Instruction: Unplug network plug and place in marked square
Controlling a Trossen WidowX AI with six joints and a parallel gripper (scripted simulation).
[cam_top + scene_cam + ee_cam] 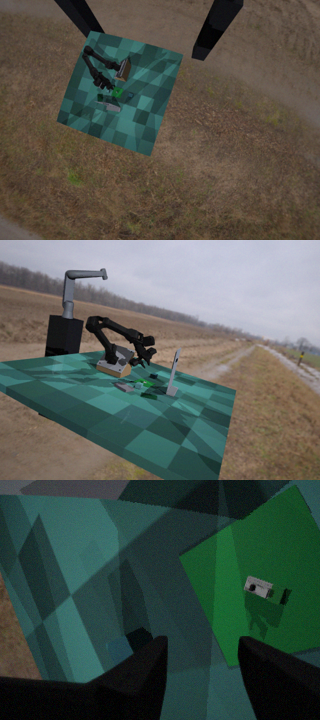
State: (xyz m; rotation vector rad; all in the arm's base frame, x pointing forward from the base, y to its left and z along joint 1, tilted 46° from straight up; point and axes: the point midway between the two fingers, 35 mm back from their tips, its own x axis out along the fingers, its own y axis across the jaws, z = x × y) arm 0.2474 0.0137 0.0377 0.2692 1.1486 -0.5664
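Note:
The plug (pixel 258 587) (pixel 117 92) (pixel 144 382) is a small whitish block with a dark spot. It lies on the green marked square (pixel 210 580) (pixel 119 95) (pixel 151 383), well inside its edges in the wrist view. My gripper (pixel 202 645) (pixel 146 365) is partly open, with nothing between its fingers. It is above the table and apart from the plug, which shows beyond the right finger in the wrist view. The upright panel (pixel 173 371) stands beside the square, and its dark socket opening (pixel 176 360) looks empty. The plug's thin tab cannot be made out.
A dark blue block (pixel 154 375) (pixel 130 95) (pixel 119 649) and a pale blue cube (pixel 138 385) are near the square. A flat grey block (pixel 124 386) and a dark green patch (pixel 148 395) lie farther out. The arm's wooden wedge base (pixel 125 371) (pixel 126 71) is behind.

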